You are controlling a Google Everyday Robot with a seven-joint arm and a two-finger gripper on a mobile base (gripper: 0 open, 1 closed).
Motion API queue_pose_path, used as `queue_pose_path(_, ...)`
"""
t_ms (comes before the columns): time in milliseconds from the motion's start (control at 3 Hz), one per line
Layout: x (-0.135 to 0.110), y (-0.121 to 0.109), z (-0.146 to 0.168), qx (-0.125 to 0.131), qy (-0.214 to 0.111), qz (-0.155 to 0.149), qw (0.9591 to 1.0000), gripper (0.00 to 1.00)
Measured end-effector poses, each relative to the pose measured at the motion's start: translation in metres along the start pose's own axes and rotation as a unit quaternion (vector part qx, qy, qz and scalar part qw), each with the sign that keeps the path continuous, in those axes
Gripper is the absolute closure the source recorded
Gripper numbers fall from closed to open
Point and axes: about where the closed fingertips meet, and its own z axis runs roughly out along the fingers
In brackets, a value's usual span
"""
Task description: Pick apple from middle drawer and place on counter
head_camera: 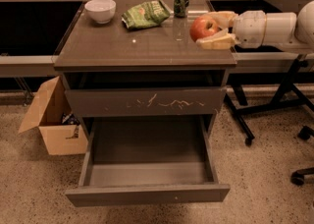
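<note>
Clamps the apple (202, 27) in the gripper (207, 31) at the rim of the counter (122, 46) on the arm's (267, 26) side, near the green can (182, 0), and so risks a roll off that edge to the floor (265, 169) if released too high.

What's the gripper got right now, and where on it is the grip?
The gripper holds the apple. Its two fingers clamp the fruit's far and near sides, over the right part of the counter.
</note>
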Motion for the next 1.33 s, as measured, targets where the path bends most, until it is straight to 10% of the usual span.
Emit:
queue_pose_path(667,0.036,-0.057,0.025,0.026,0.041,0.11,0.9927,1.0)
queue_pose_path(1333,0.041,-0.057,0.041,0.013,0.056,0.135,0.9892,1.0)
